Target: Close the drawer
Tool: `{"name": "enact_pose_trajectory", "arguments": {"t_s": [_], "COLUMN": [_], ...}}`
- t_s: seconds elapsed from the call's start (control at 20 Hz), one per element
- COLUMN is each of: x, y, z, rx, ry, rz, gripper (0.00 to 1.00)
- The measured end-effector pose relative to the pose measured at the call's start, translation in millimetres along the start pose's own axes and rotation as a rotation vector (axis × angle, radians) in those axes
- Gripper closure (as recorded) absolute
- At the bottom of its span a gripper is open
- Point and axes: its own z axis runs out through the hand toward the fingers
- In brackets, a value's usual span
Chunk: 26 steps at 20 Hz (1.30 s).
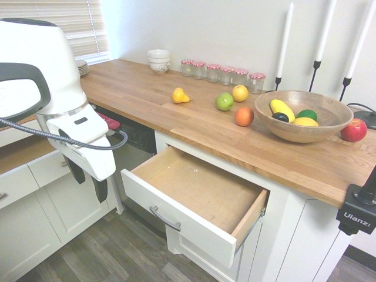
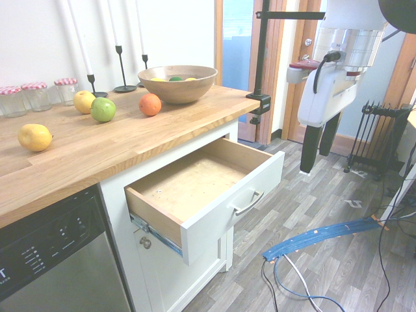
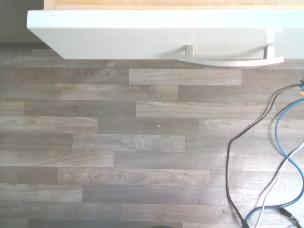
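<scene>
Counter (image 1: 176, 126) runs across the room with the fruit bowl (image 1: 302, 114) on top; not in play.

Drawer (image 1: 197, 197) is pulled well out from under the counter, wooden box empty, white front panel facing the floor space. In the second exterior view it sits centre frame, front panel toward 4 o'clock.

Gripper (image 2: 317, 151) hangs pointing down over open floor, well apart from the drawer front, at about 2 o'clock from the handle (image 2: 249, 203) in that view. Fingers are spread apart, holding nothing.

Wrist view looks straight down on floorboards, with the panel edge and handle (image 3: 230, 59) near 12 to 1 o'clock.

Step, as I read it: approach, no contact yet. Next move calls for getting the fingers level with the panel, squaring up near the handle, then pushing straight in along the slides. An off-centre push could rack the drawer.
</scene>
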Motion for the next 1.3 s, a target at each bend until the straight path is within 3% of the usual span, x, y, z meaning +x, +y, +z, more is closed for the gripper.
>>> {"name": "enact_pose_trajectory", "arguments": {"t_s": [0.35,0.7,1.1,1.3], "x": [3.5,7.9,25.7,41.5], "y": [7.0,28.3,58.5,50.2], "z": [22.5,88.8,191.0,214.3], "rx": [-0.019,-0.039,0.034,0.045], "ry": [-0.004,-0.032,-0.016,-0.01], "rz": [0.006,0.007,-0.021,-0.039], "gripper": [0.0,0.0,0.0,0.0]}}
